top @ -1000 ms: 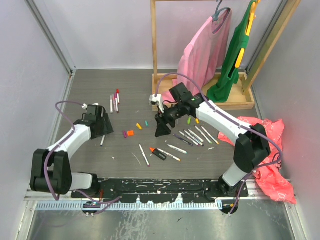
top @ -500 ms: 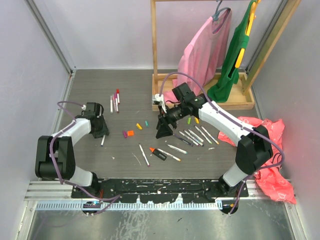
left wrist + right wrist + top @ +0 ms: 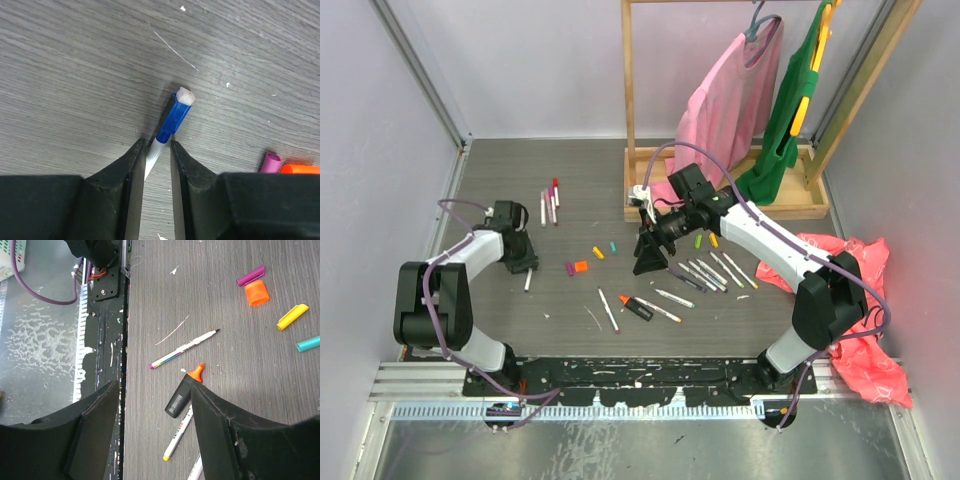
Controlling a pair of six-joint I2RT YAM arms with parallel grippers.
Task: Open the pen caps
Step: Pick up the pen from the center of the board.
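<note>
My left gripper (image 3: 158, 144) is low on the table at the left (image 3: 523, 262), closing on a white pen (image 3: 154, 152) just behind its blue cap (image 3: 175, 117), which points away from the fingers. A purple cap (image 3: 270, 162) and an orange cap (image 3: 300, 169) lie to the right of it. My right gripper (image 3: 152, 387) hangs open and empty above the table's middle (image 3: 650, 262), over the orange-and-black marker (image 3: 184, 392). Loose caps lie apart from the pens: purple (image 3: 251, 275), orange (image 3: 257, 292), yellow (image 3: 293, 316), teal (image 3: 309, 344).
Three pens (image 3: 550, 205) lie at the back left and a row of pens (image 3: 710, 272) to the right of centre. A wooden rack base (image 3: 800, 205) with a pink garment (image 3: 730, 110) and a green one (image 3: 790, 120) stands behind. A red bag (image 3: 855, 300) lies right.
My left gripper has moved down onto the blue-capped pen, and its jaws have narrowed around the barrel. The right arm has shifted only slightly.
</note>
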